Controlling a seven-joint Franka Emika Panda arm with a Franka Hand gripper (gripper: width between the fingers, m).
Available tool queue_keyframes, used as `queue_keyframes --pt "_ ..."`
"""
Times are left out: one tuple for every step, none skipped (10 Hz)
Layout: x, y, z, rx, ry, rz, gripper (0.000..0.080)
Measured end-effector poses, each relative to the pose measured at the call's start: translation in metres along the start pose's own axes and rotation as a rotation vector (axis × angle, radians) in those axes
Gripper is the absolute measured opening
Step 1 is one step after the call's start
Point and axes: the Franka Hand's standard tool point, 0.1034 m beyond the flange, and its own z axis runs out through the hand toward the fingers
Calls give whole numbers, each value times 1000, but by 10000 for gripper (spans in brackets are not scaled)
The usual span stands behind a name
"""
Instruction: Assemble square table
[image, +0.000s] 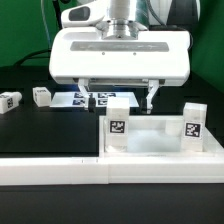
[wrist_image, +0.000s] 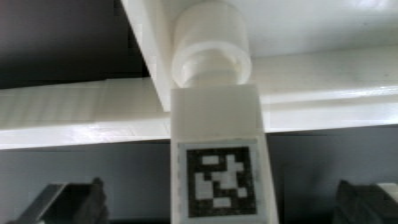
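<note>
White plastic throughout. Square slab (image: 150, 146) lying at about 4 o'clock from the centre of the exterior view, set against the long L-shaped wall (image: 55, 168) that runs across 6 o'clock. Two legs standing upright on the slab: first leg (image: 117, 124) near the centre, second leg (image: 192, 121) out at 3 o'clock. Fully screwed in or only seated, cannot tell. Two more lying loose on the black table (image: 40, 130) around 9 o'clock: third leg (image: 10, 100) and fourth leg (image: 41, 95), close to each other, well apart from the slab. Marker board (image: 78, 99) flat at roughly 10 o'clock from the centre, behind the arm.

Judged about halfway: two legs up, two left to fetch, stand and twist in. Possibly some tightening left on the first leg too.

Gripper (image: 122, 100) hanging at 12 o'clock from the first leg, directly over it, spread wide, pinching nothing. Same in the wrist view: tagged first leg (wrist_image: 221, 150) centred between the dark fingertips (wrist_image: 71, 205), clear gap on each side, no contact. Slab rim visible beyond the leg there. Lined up to close on that leg, by the look of it.
</note>
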Motion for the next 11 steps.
queue_keyframes --pt "0 0 0 0 0 0 648" --pt "0 0 0 0 0 0 649" --pt "0 0 0 0 0 0 649" --pt "0 0 0 0 0 0 649" --pt "-1 0 1 2 -11 1 649" --pt "0 -2 3 20 -94 12 649" --pt "8 -7 0 50 -209 28 649" --pt "18 -9 -1 65 -264 31 649" --pt "20 -7 2 75 -341 34 649" --pt "22 -2 4 81 -417 31 649" --pt "21 4 5 78 -464 25 649"
